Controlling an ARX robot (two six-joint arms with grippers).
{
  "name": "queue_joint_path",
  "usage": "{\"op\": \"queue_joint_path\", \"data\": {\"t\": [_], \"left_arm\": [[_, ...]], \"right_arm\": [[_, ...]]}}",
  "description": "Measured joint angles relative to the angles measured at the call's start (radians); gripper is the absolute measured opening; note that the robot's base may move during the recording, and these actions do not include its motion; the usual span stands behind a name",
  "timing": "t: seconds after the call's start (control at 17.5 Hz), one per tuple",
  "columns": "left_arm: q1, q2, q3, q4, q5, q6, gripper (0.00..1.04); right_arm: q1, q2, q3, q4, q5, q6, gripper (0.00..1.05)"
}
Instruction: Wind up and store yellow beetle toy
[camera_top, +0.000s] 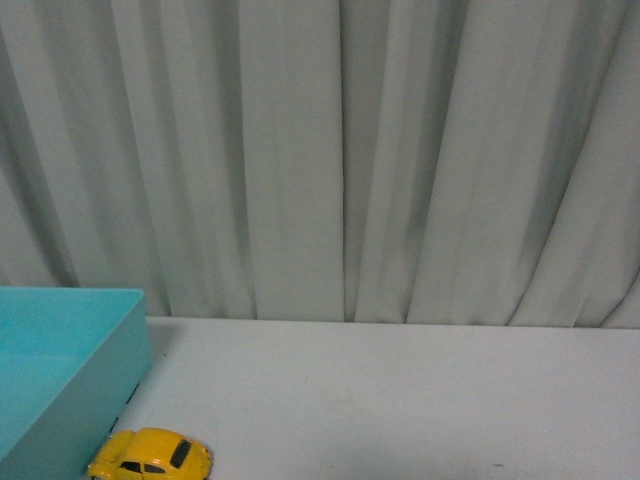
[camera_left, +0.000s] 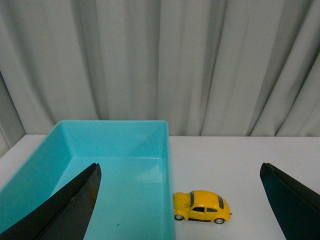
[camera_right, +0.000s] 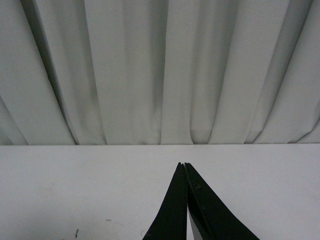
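The yellow beetle toy (camera_top: 150, 456) stands on its wheels on the white table, right beside the outer wall of a turquoise bin (camera_top: 60, 380). In the left wrist view the toy (camera_left: 202, 206) sits between and beyond my wide-open left gripper (camera_left: 180, 172), touching or nearly touching the bin's wall (camera_left: 167, 165). The left fingers (camera_left: 70, 207) are dark and empty. My right gripper (camera_right: 183, 164) is shut with nothing between its jaws, over bare white table; no toy shows in that view. Neither arm shows in the front view.
The turquoise bin holds nothing that I can see. A grey-white pleated curtain (camera_top: 340, 160) hangs right behind the table's far edge. White tabletop (camera_top: 400, 400) stretches to the right of the toy.
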Motion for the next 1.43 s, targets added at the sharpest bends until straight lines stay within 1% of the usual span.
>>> {"op": "queue_joint_path", "data": {"t": [0.29, 0.4, 0.46, 0.74, 1.2, 1.25, 1.31, 1.43], "left_arm": [[0.000, 0.000, 0.000, 0.000, 0.000, 0.000, 0.98], [0.000, 0.000, 0.000, 0.000, 0.000, 0.000, 0.98], [0.000, 0.000, 0.000, 0.000, 0.000, 0.000, 0.98], [0.000, 0.000, 0.000, 0.000, 0.000, 0.000, 0.98], [0.000, 0.000, 0.000, 0.000, 0.000, 0.000, 0.98], [0.000, 0.000, 0.000, 0.000, 0.000, 0.000, 0.98], [0.000, 0.000, 0.000, 0.000, 0.000, 0.000, 0.98], [0.000, 0.000, 0.000, 0.001, 0.000, 0.000, 0.98]], "right_arm": [[0.000, -0.103, -0.024, -0.075, 0.000, 0.001, 0.02], [0.000, -0.113, -0.054, -0.023, 0.000, 0.002, 0.02], [0.000, -0.137, -0.060, -0.083, 0.000, 0.003, 0.02], [0.000, -0.300, -0.060, -0.224, 0.000, 0.003, 0.02], [0.000, -0.454, -0.060, -0.375, 0.000, 0.003, 0.02], [0.000, -0.531, -0.059, -0.500, 0.000, 0.002, 0.02], [0.000, -0.613, -0.059, -0.549, 0.000, 0.003, 0.02], [0.000, -0.620, -0.059, -0.558, 0.001, 0.003, 0.02]]}}
